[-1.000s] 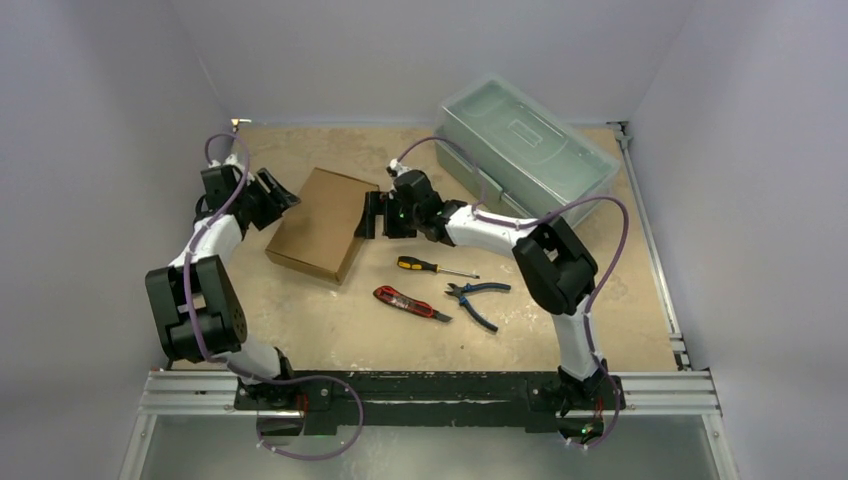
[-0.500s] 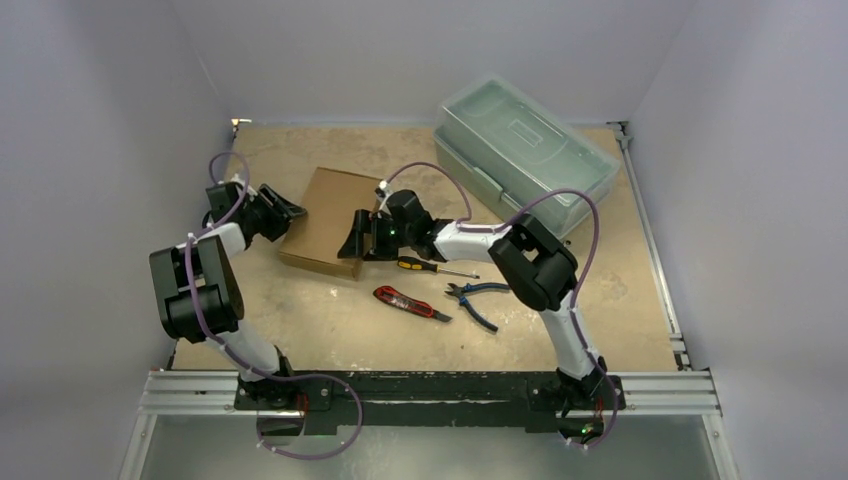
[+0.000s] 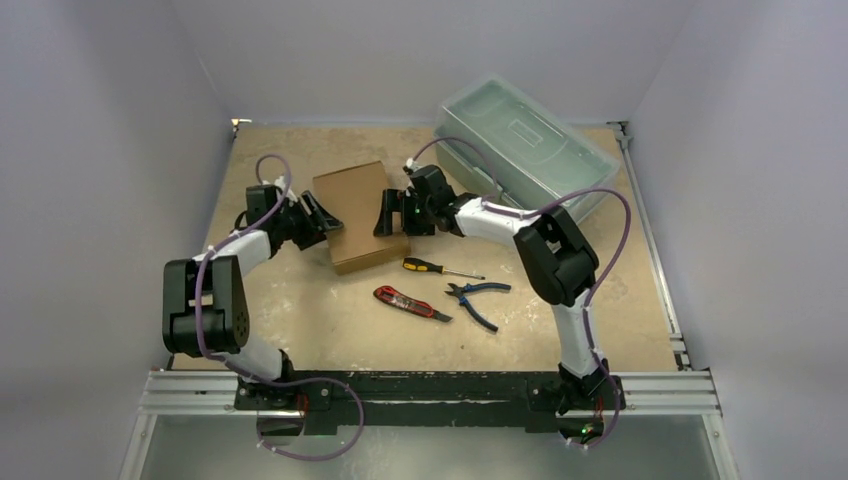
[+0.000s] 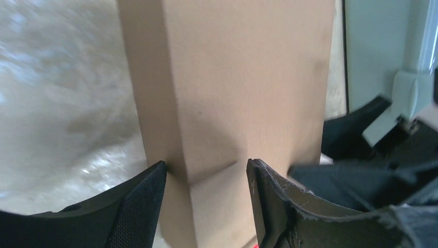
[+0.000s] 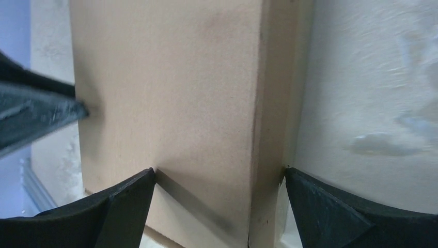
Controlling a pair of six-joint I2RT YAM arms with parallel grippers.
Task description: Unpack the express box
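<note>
Top view, tools: cutter (image 3: 411,303), pliers (image 3: 478,298) and screwdriver (image 3: 438,268) lie nearest, the screwdriver just beside the box's near right corner.
Box (image 3: 358,210): mid-table, closed, long axis near-to-far, near end angled slightly right.
Left gripper (image 3: 322,213): fingers spread, straddling the box's left edge, seemingly touching it.
Right gripper (image 3: 386,212): fingers wide apart, straddling the right edge.
Room: bare table (image 3: 300,320) left of and nearer than the box.
Far right: toolbox (image 3: 525,140), apart from the box.

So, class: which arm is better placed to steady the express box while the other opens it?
Left, probably. The left tool straddles an edge of the express box with a narrow gap, close against the cardboard. The right tool gapes wider, so it looks freer to do the opening.
</note>
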